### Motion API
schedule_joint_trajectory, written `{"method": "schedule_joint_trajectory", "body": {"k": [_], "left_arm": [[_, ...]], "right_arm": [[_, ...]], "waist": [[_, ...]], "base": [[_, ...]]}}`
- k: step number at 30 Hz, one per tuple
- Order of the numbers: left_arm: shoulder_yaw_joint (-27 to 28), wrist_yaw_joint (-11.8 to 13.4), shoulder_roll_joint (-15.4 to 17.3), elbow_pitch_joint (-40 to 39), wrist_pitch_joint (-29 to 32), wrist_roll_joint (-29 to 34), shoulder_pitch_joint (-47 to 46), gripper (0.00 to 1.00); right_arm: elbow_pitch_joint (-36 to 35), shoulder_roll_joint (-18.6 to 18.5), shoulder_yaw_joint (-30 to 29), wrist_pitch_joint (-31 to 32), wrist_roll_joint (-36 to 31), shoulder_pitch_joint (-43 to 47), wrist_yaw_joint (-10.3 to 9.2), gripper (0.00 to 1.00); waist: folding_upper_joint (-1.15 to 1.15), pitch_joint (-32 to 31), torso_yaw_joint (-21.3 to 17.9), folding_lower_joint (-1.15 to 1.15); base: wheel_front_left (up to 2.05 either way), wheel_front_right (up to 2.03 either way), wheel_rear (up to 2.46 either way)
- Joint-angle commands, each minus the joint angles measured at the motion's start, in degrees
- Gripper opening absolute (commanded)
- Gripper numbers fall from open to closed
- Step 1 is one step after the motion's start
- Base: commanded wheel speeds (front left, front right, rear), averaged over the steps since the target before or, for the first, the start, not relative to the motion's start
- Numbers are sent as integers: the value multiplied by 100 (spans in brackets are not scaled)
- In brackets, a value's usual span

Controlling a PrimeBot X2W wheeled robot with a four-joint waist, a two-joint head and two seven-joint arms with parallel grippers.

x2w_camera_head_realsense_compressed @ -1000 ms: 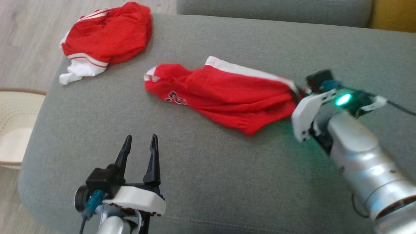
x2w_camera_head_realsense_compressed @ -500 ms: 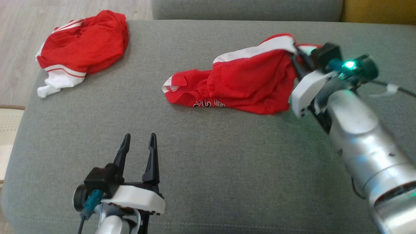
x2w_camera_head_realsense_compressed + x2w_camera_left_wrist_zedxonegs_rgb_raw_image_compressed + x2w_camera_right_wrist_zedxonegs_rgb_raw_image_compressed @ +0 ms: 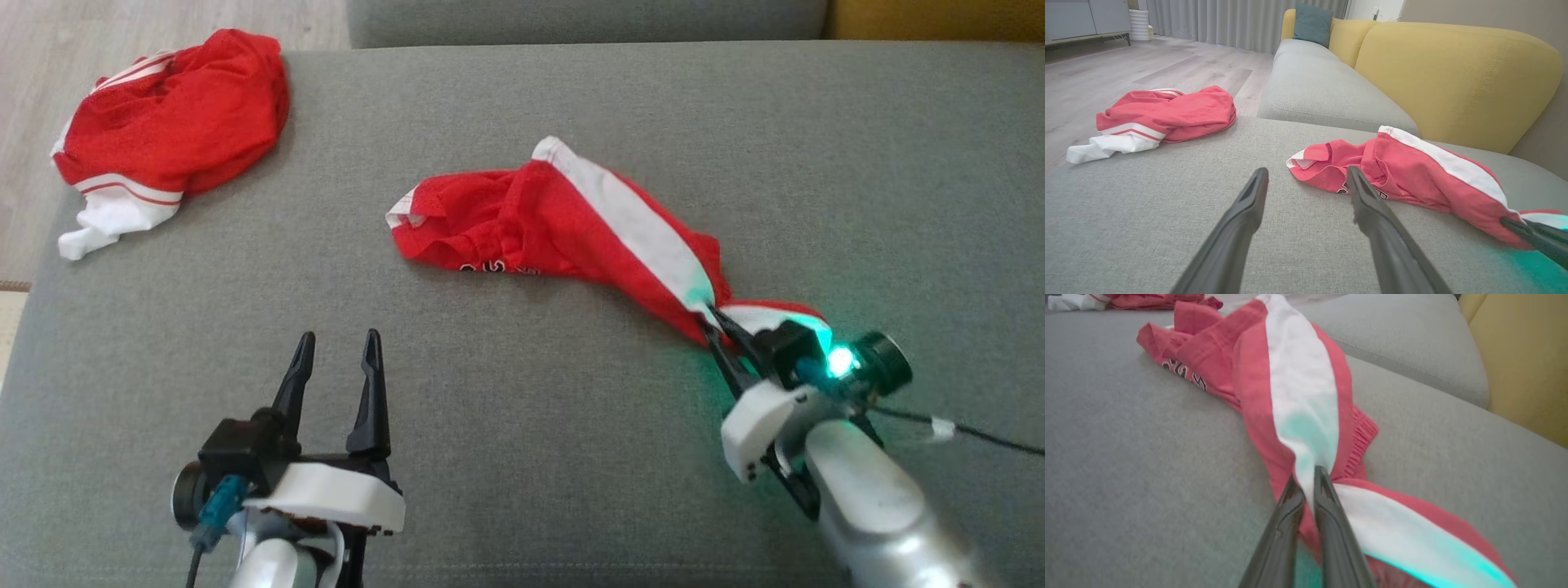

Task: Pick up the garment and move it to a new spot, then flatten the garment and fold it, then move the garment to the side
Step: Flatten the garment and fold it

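Observation:
The garment (image 3: 563,233) is a pair of red shorts with a white side stripe, lying stretched across the grey sofa seat (image 3: 522,425). My right gripper (image 3: 709,318) is shut on its near right end, where the white stripe bunches between the fingers (image 3: 1306,479). The cloth trails up and left from the grip, with lettering near its far hem (image 3: 1184,373). My left gripper (image 3: 335,347) stands open at the lower left, above bare cushion, nothing between its fingers. In the left wrist view the garment (image 3: 1412,171) lies just right of the left gripper (image 3: 1306,173).
A second red and white garment (image 3: 163,122) lies crumpled at the cushion's far left corner, by the edge. Beyond it is wood floor (image 3: 1126,69). The yellow backrest (image 3: 1453,77) rises at the far right.
My right gripper has pulled its end of the garment from the far right down toward the near side, stretching the cloth out. The head view has also shifted. The left gripper stayed put.

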Motion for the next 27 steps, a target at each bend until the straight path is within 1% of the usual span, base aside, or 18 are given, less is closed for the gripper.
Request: {"method": "schedule_joint_trajectory", "body": {"k": [1, 5, 11, 16, 17, 18, 19, 20, 27], "left_arm": [[194, -8, -20, -218, -71, 55, -210, 100], [223, -23, -20, -217, -71, 70, -218, 100], [217, -50, -20, -192, -71, 86, -240, 100], [237, -74, -20, -165, -71, 99, -243, 100], [238, -77, -20, -159, -71, 101, -241, 100], [238, -79, -20, -155, -71, 102, -239, 100], [239, -81, -20, -150, -71, 103, -235, 100], [241, -83, -20, -144, -71, 104, -227, 100], [230, -75, -20, -122, -71, 101, -123, 100]], "right_arm": [[-211, -23, -1, -62, -73, -63, 42, 0], [-572, -16, -213, -63, -401, 291, 42, 0], [-1215, 9, -160, -63, -973, 719, 42, 0], [-1329, 119, -292, -63, -1180, 1025, 42, 0], [-1330, 144, -336, -63, -1180, 1065, 42, 11], [-1329, 167, -389, -63, -1177, 1100, 42, 36], [-1339, 192, -438, -63, -1167, 1128, 42, 82], [-1372, 213, -472, -63, -1163, 1156, 42, 100], [-1807, 247, -664, -63, -1027, 1388, 42, 100]], "waist": [[0, 4, -20, 0], [0, 16, -101, 0], [0, 16, -171, 0], [0, -6, -192, 0], [0, -12, -193, 0], [0, -21, -193, 0], [0, -33, -194, 0], [0, -48, -197, 0], [0, -197, -222, 0]], "base": [[0, 0, 0], [0, 0, 0], [0, 0, 0], [0, 0, 0], [0, 0, 0], [0, 0, 0], [0, 0, 0], [0, 0, 0], [0, 0, 0]]}}
